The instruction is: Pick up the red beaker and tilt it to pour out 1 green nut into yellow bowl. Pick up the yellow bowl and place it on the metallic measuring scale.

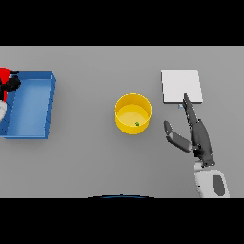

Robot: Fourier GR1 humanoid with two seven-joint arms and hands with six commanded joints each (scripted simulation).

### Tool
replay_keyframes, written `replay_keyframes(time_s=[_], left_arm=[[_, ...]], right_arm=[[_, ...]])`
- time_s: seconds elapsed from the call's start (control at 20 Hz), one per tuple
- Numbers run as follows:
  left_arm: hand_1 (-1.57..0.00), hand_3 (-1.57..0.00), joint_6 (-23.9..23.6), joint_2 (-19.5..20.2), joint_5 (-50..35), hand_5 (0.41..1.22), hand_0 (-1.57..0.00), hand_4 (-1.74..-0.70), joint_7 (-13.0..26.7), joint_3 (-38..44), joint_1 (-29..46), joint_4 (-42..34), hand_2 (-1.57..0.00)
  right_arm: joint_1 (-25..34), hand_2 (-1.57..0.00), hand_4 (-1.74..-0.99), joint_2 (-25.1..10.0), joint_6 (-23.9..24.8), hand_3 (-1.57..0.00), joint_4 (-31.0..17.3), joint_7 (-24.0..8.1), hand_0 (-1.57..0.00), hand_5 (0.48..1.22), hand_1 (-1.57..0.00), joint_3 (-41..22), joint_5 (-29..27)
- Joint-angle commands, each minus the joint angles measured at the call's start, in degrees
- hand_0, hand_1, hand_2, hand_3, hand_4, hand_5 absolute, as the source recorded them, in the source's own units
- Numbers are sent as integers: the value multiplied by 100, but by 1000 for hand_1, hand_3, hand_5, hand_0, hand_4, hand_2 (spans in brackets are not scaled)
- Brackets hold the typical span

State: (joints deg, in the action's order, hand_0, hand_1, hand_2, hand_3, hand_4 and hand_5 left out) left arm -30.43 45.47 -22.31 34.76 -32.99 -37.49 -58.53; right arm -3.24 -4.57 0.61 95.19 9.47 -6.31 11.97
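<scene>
A yellow bowl sits upright at the table's centre, a single green nut resting inside near its five o'clock wall. The square metallic measuring scale lies flat at the bowl's two o'clock. The red beaker shows at the far nine o'clock edge, partly hidden.

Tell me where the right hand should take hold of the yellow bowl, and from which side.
Probably the rim's right side: the yellow bowl stands upright and open-topped, with the open right hand just to its right. Pinch the wall there, clear of the green nut inside.
</scene>
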Motion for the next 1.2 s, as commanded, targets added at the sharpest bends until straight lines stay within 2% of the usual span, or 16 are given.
replay_keyframes(time_s=[0.0, 0.05, 0.1, 0.15, 0.2, 0.25, 0.3, 0.4, 0.55, 0.7, 0.8, 0.95, 1.05, 1.15], left_arm=[[-1571, -1366, 133, 74, -94, 955, -1571, -1735, 17, -80, 51, -101, -1571], [-1571, -1407, 332, 222, -194, 888, -1571, -1661, 19, -200, 88, -223, -1571], [-1571, -1368, 518, 296, -241, 827, -1571, -1493, -15, -225, 168, -438, -1571], [-1545, -1238, 768, 414, -219, 774, -1571, -1311, -104, -285, 199, -652, -1489], [-1380, -1098, 969, 526, -252, 740, -1495, -1155, -333, -280, 294, -752, -1311], [-1104, -884, 1213, 576, -407, 714, -1253, -1031, -519, -240, 390, -902, -1049], [-883, -707, 1399, 605, -494, 697, -1003, -933, -542, -251, 444, -947, -839], [-565, -452, 1597, 741, -616, 667, -641, -823, -509, -231, 536, -1086, -536], [-289, -231, 1730, 725, -262, 647, -328, -750, -443, -476, 351, -917, -274], [-147, -118, 1633, 581, -138, 647, -167, -724, -616, -464, 266, -622, -140], [-94, -75, 1478, 497, -16, 647, -107, -708, -548, -518, 192, -567, -89], [-48, -38, 1289, 474, 15, 663, -54, -711, -863, -415, 216, -522, -45], [-30, -24, 1196, 492, -10, 679, -34, -710, -1031, -351, 278, -556, -29], [-19, -15, 1171, 444, 28, 689, -22, -710, -1038, -392, 246, -574, -18]], right_arm=[[20, 1, -1168, 0, -18, 1, -36, 6, 1, 679, 1, -4, -7], [36, 1, -1165, 2, -18, 1, -42, -55, 1, 678, 1, 3, -18], [29, 1, -1165, -7, -4, 1, -72, -14, 1, 675, 1, 1, 11], [74, 1, -1163, -1, -14, 1, -42, -41, 1, 671, 1, -22, 18], [48, 1, -1159, -33, -11, 1, -91, -8, 1, 669, 1, 21, -1], [41, 1, -1161, -70, -16, 1, -19, -22, 1, 669, 1, -2, 38], [51, 1, -1162, -31, -12, 1, -71, 18, 1, 671, 1, -10, 23], [38, 1, -1151, -42, -31, 1, -85, 69, 1, 677, 1, -1, 2], [17, 1, -1148, -44, -55, 1, 0, 70, 1, 688, 1, -15, -21], [-20, 1, -1164, -57, -36, 1, 24, -7, 1, 688, 1, -40, 45], [4, 1, -1176, -37, -5, 1, 37, -44, 1, 688, 1, -71, 103], [-124, 1, -1163, -138, 119, 1, 135, -153, 1, 677, 1, -174, 460], [80, 1, -1132, -312, -119, 1, 171, -174, 1, 703, 1, -297, 543], [305, 1, -1153, -638, -464, 1, 97, -147, 1, 728, 1, -464, 730]])
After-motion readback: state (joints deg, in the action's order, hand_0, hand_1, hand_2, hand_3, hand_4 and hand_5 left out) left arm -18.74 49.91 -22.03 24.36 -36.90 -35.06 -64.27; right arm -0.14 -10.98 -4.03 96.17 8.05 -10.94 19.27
